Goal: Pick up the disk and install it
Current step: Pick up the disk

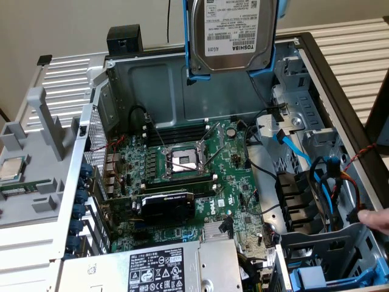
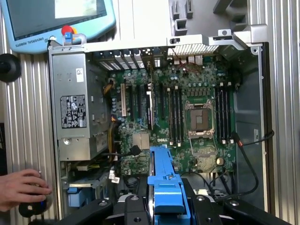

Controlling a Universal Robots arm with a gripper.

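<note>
I see the disk (image 1: 234,30) hanging above the open computer case (image 1: 152,79), up by its far wall, with the white Toshiba label facing the exterior camera. From the wrist camera, its blue carrier frame (image 2: 161,164) runs straight out between the black jaws, which are clamped on it from both sides.

Below the disk lies the motherboard (image 1: 182,182), with its bare CPU socket (image 1: 184,161) and a black graphics card (image 1: 167,204). The grey power supply (image 1: 164,267) sits at the near edge. Another blue carrier (image 1: 316,277) sits in the case corner just beside it.

A person's hand (image 1: 374,218) reaches in at the exterior view's right, fingers by the cable bundle (image 1: 331,182). The case rests on a ribbed metal surface (image 2: 28,131).
</note>
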